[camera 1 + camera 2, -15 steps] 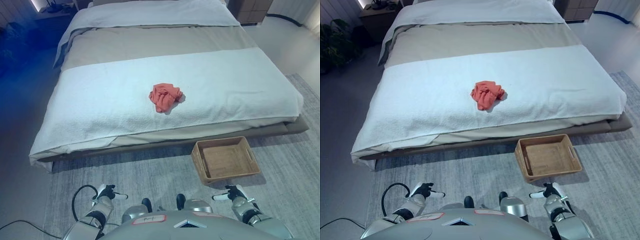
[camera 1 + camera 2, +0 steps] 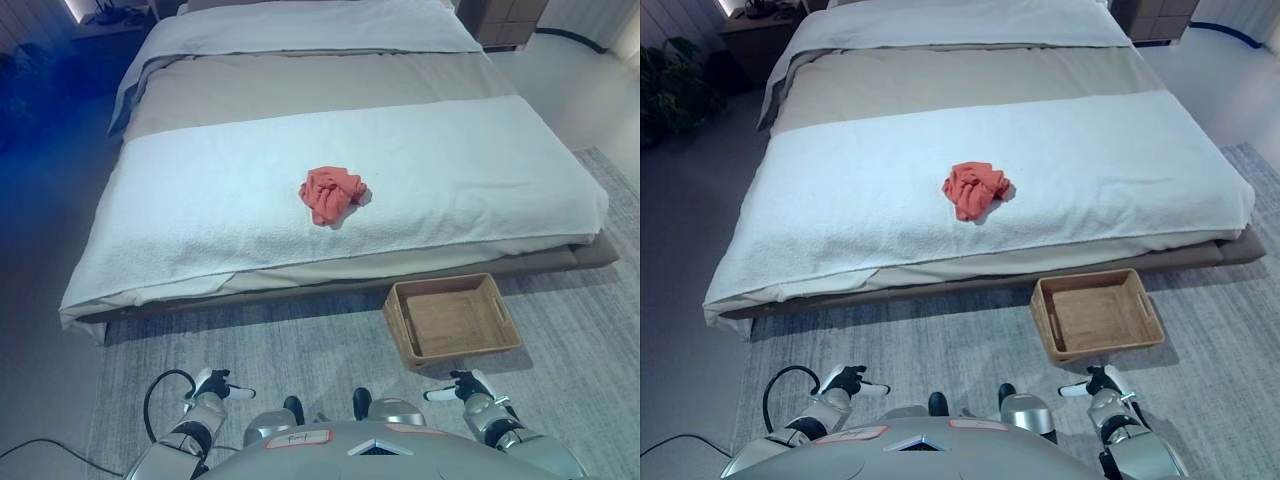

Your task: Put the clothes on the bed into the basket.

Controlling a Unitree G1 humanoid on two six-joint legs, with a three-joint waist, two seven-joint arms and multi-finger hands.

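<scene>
A crumpled orange-red garment [image 2: 331,193] lies in the middle of the white blanket on the bed [image 2: 200,200]. An empty woven basket [image 2: 452,320] stands on the rug at the bed's foot, to the right. My left hand [image 2: 213,384] hangs low at the bottom left and my right hand [image 2: 466,386] at the bottom right, just in front of the basket. Both hands are far from the garment, hold nothing, and have loosely straight fingers.
A grey rug [image 2: 300,340] covers the floor in front of the bed. A dark cabinet [image 2: 505,20] stands at the top right, a low side table [image 2: 755,30] at the top left, and a plant [image 2: 675,85] at the left.
</scene>
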